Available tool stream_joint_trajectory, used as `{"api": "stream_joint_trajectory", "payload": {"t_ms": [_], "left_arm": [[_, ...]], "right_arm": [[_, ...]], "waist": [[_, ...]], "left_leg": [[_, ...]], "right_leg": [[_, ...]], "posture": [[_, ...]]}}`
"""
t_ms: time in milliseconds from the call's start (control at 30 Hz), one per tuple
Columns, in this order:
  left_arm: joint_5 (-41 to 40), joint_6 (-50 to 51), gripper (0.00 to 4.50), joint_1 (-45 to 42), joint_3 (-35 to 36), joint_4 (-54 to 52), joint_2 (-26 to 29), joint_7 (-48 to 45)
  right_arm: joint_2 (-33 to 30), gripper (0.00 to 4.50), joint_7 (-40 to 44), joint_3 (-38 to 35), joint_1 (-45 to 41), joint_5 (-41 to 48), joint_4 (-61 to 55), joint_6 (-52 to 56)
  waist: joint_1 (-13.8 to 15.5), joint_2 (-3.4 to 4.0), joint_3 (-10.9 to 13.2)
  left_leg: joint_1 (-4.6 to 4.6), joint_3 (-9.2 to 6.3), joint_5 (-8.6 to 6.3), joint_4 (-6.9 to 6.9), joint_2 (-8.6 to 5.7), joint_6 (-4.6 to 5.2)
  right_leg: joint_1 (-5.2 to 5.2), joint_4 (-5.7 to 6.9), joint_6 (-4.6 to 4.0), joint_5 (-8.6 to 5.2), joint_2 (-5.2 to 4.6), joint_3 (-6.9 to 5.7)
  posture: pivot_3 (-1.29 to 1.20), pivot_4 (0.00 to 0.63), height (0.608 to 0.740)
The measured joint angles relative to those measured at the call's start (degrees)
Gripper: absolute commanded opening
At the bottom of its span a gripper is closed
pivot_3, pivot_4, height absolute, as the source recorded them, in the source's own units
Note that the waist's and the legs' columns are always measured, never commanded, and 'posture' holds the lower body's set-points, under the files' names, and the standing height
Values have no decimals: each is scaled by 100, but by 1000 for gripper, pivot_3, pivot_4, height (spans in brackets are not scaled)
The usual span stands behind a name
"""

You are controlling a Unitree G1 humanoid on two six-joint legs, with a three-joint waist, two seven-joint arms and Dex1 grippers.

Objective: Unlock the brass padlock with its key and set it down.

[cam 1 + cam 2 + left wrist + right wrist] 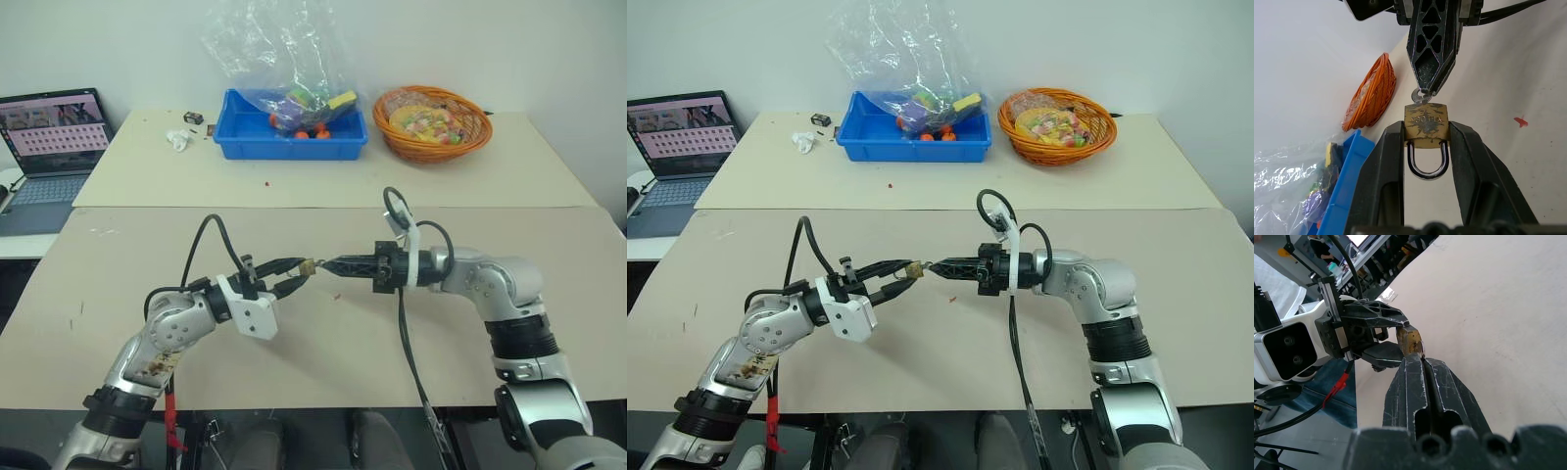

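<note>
1. Brass padlock (1426,126): held in mid-air above the tan table (323,352), at the centre of the left eye view. Its body is clamped side to side, shackle (1425,161) still seated and pointing back toward the holding wrist, keyway end facing outward, apparently so the other arm can reach it.
2. Left gripper (299,277): jaws part-spread, pinching the padlock body between their tips; seemingly acting as a steady vice.
3. Key (1420,95): only its silvery ringed head shows, just at the padlock's outward face. Whether the blade sits fully in the keyway cannot be told.
4. Right gripper (328,264): jaws pressed together, nipping the key head, aligned nose to nose with the left gripper. That line likely suits a twist about the key's axis.
5. Task stage, by judgement: key gripped, turn not yet made, lock not set down.
6. Background, upper part of the frame: blue bin (292,135), orange basket (432,122), laptop (54,147); well apart.
</note>
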Motion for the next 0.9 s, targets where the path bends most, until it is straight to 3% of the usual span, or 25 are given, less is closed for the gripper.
{"api": "stream_joint_trajectory", "payload": {"t_ms": [200,333,533,633,900], "left_arm": [[-7,1,808,0,2,0,24,0],[-3,8,808,3,9,2,60,0],[-6,8,808,17,51,1,72,9],[-35,11,808,16,79,-4,45,68],[-10,48,808,23,138,-2,44,125]], "right_arm": [[22,71,-123,-25,-11,4,-104,133],[185,71,-459,-215,-197,164,-59,846],[866,71,-1209,-1144,-510,581,567,2417],[1234,71,-1605,-1618,-715,824,1073,3035],[1438,71,-2422,-1997,-954,1455,1840,3199]], "waist": [[0,0,0],[-3,0,0],[-6,3,-2],[-11,3,-2],[-37,3,-2]], "left_leg": [[0,0,0,0,0,0],[0,0,0,0,0,0],[-24,0,1,1,0,-2],[-43,6,3,3,-6,-5],[-42,10,4,4,-7,-5]], "right_leg": [[0,0,0,0,0,0],[-2,2,0,0,-1,1],[-31,11,-2,2,-2,4],[-70,79,-5,4,-7,8],[-71,83,-5,4,-5,6]], "posture": [[0,150,735],[0,150,735],[0,150,735],[0,150,735],[0,150,735]]}}
